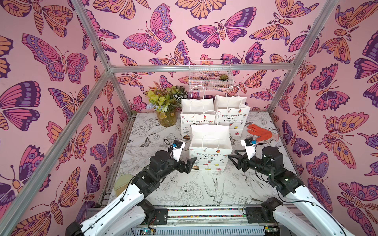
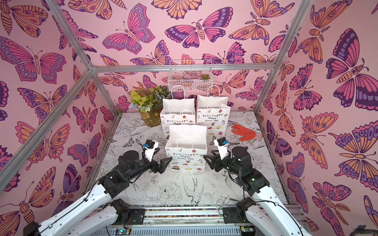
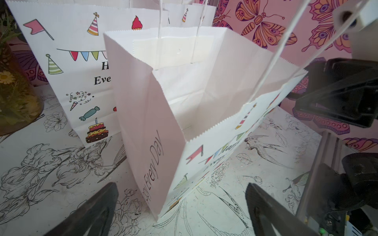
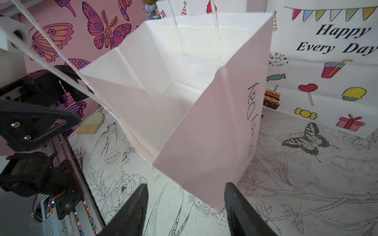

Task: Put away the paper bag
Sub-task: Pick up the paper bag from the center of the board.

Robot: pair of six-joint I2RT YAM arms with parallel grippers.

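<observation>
Both top views: paper bag [image 1: 210, 151] upright at centre of table [image 1: 163, 190], mouth open, flanked by left gripper [image 1: 191, 163] and right gripper [image 1: 233, 158].
Left wrist: jaws wide apart, bag's corner edge ahead.
Right wrist: jaws apart, facing opposite side panel, holding nothing.

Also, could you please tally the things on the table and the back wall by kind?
Paper bags: 3
Orange glove: 1
Flower vase: 1
Wire basket: 1
Succulent: 1
Brush: 1
Total: 8
</observation>
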